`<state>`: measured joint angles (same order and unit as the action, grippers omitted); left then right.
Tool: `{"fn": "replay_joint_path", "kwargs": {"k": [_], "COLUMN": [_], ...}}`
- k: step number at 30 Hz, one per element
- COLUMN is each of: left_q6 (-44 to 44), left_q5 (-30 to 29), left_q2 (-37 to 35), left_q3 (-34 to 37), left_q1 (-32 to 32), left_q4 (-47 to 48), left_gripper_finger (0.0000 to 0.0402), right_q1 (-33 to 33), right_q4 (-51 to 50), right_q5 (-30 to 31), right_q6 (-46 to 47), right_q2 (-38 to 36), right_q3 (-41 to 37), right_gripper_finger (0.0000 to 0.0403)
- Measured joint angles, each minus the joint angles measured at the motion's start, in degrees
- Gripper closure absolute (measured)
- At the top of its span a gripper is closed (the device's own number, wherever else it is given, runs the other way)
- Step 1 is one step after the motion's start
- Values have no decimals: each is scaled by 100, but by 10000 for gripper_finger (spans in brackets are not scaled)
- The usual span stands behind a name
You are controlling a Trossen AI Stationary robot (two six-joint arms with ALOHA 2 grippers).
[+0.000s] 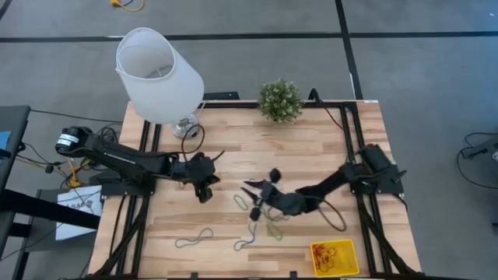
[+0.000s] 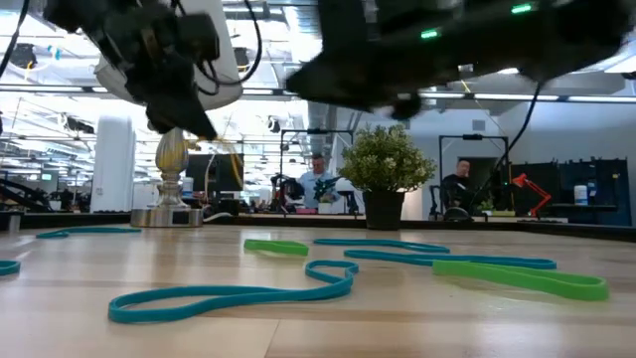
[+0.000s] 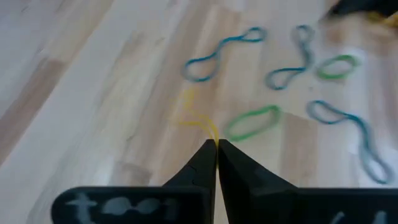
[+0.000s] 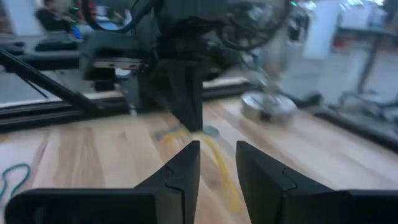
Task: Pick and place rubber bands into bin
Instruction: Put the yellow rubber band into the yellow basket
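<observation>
From the high view I see my left gripper over the middle of the bench, well apart from the bin, which sits at the bench's near right corner with red and yellow bands heaped in it. My right gripper reaches in from the right side toward the left one. Loose rubber bands lie between and in front of them: a green loop just beside the right fingers, a grey-blue one with its long axis running left-right, and another grey-blue one near it. A white lampshade and a small potted plant stand at the far edge.

In the low view, a blue band stretches across the front, long axis across the picture, with a green band lying flat to its right — both arms hang dark above (people sit in the room behind).

My left wrist view shows the fingers pressed together on a thin yellow band, which curves up and to the left from the tips. Green and blue loops lie beyond on the wood.

My right wrist view shows its own fingers narrowly parted and holding nothing; past them the left gripper's tips point down, the yellow band dangling from them toward the bench.
</observation>
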<state>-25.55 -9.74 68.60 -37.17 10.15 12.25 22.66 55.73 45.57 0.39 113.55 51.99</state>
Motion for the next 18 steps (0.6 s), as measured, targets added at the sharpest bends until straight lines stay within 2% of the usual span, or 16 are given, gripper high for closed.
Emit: {"fn": "replay_joint_path", "kwargs": {"k": [3, 6, 13, 18], "left_q6": [85, 86, 86, 80], "left_q5": [53, 31, 29, -23], "left_q2": [0, 0, -2, -4], "left_q3": [-90, -109, -111, -113], "left_q1": [119, 238, 476, 531], "left_q4": [-9, -2, 88, 314], "left_gripper_finger": [401, 401, 401, 401], "right_q1": [-227, -352, -525, -506], "right_q4": [-191, -899, -3186, -3817], "right_q5": [-560, -625, -1092, -1111], "right_q6": [-761, -1251, -920, -851], "right_q2": [369, 682, 978, 1032], "right_q3": [649, 1331, 2555, 2835], "right_gripper_finger": [305, 300, 275, 266]}}
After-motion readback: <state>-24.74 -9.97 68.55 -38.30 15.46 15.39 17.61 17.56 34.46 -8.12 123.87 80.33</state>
